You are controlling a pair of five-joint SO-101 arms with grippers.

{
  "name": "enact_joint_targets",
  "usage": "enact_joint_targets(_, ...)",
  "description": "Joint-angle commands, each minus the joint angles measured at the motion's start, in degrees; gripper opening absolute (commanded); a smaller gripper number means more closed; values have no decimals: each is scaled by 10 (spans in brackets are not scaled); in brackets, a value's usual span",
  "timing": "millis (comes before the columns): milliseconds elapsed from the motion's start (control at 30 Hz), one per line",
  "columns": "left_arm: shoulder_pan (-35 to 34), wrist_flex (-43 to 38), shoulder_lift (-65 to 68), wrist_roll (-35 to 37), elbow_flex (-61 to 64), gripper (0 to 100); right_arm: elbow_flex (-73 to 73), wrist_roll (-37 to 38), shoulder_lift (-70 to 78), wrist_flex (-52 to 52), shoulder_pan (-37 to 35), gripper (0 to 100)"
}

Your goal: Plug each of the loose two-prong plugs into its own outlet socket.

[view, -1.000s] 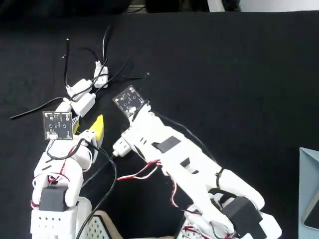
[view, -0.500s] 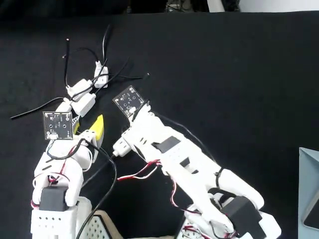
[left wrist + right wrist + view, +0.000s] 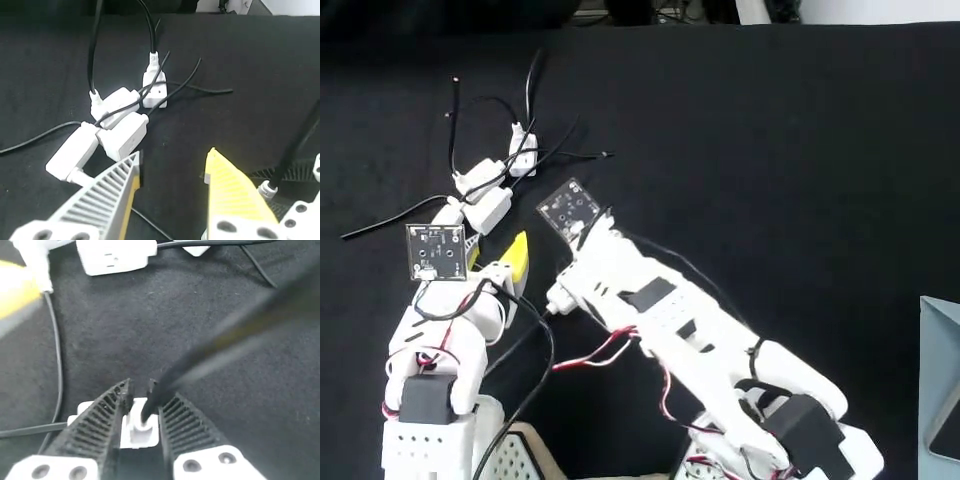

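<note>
— What moved?
— The right arm [image 3: 660, 300] has swung a little toward the left arm [image 3: 450, 330], which has kept still.
— And its grip?
— The right gripper [image 3: 141, 387] is clamped on a white plug [image 3: 136, 432]. A black cord [image 3: 215, 347] rises from between the jaws. Ahead of them, well apart, lies a white socket block [image 3: 117, 255] with its slots showing.
— The other one?
— The left gripper [image 3: 172, 157] has its jaws wide apart, holding nothing. Just beyond the tips sits a cluster of white blocks [image 3: 122, 135], tangled with thin black wires [image 3: 92, 45].
— Surface and room?
— Black cloth [image 3: 800, 150] covers the table. Past its far edge runs a pale strip [image 3: 860, 10]. Any print on the blocks is too small to tell.
</note>
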Motion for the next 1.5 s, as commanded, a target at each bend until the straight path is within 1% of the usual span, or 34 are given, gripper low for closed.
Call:
enact_joint_targets(0, -7, 7, -6, -3, -5, 213, -27, -6, 1, -7, -9, 11)
enact_joint_targets(233, -7, 7, -6, -3, -5, 213, -26, -3, 2, -7, 11, 11)
enact_joint_targets(567, -7, 7, -6, -3, -5, 213, -17, -1, 3, -25, 11, 11)
enact_joint_targets(800, -7, 7, -6, -3, -5, 213, -34, 0, 56, -27, 12, 11)
enact_joint_targets(1333, -7, 8, -6, -3, -4, 213, 53, 0, -38, -28, 10, 11)
enact_joint_targets(1467, 8, 4, -6, 0, -4, 215, 57, 1, -36, -29, 9, 11)
